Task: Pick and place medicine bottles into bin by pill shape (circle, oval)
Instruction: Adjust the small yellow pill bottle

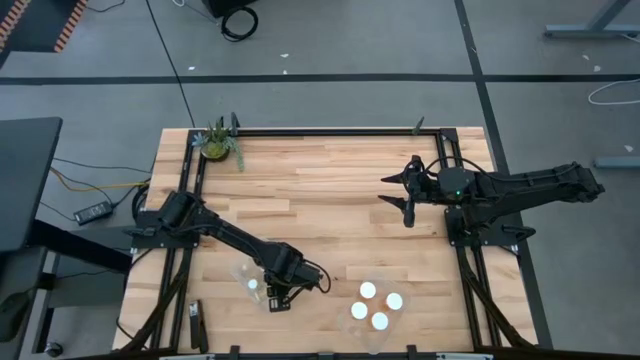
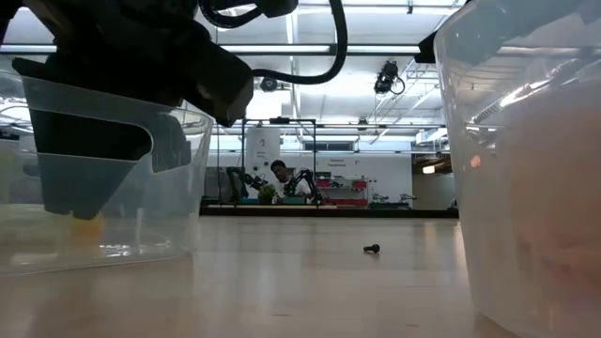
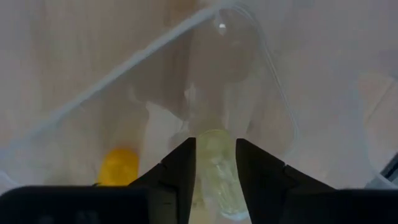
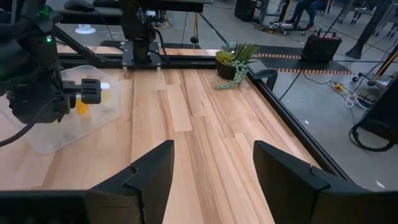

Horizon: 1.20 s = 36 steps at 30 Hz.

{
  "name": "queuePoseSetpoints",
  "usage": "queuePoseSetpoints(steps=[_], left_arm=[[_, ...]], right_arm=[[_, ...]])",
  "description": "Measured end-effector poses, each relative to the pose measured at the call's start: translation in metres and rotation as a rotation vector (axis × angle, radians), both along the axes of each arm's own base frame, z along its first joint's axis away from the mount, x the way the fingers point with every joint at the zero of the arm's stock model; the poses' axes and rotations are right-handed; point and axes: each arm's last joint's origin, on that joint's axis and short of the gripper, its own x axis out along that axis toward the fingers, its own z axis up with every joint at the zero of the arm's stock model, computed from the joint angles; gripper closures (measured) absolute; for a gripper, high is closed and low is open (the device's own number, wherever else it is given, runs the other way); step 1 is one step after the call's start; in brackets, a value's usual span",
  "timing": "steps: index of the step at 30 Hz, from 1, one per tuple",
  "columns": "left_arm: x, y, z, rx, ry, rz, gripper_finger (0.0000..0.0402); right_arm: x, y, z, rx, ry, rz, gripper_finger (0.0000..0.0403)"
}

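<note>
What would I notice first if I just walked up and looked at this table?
Probably the left gripper reaching down into a clear tub at the table's near edge, a pale bottle between its jaws. Next to it, a second clear tub shows four round white caps. The right gripper waits with open jaws over bare wood, and a small green plant sits in the far left corner.

No readable writing shows anywhere in these views. The signs on the far wall in the low view are too small to make out.
</note>
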Motion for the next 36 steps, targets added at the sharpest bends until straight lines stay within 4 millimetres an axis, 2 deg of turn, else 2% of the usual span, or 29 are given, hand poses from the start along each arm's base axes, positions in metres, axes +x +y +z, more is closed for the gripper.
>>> queuePoseSetpoints(steps=[10, 14, 22, 27, 36], left_arm=[[-0.001, 0.0, -0.001, -0.005, 0.012, -0.001, 0.0199], [-0.003, 0.0, -0.005, 0.005, 0.043, -0.001, 0.0188], [-0.008, -0.007, -0.01, 0.001, 0.066, -0.094, 0.0219], [-0.006, -0.007, -0.017, 0.029, 0.07, -0.097, 0.0239], [-0.006, -0.006, -0.018, 0.038, 0.081, -0.075, 0.0284]], right_arm=[[0.0, 0.0, 0.0, -0.001, 0.0, 0.0, 0.0176], [0.0, 0.0, 0.0, -0.001, 0.0, 0.0, 0.0176], [0.0, 0.0, 0.0, -0.001, 0.0, 0.0, 0.0176], [0.0, 0.0, 0.0, -0.001, 0.0, 0.0, 0.0176], [0.0, 0.0, 0.0, -0.001, 0.0, 0.0, 0.0176]])
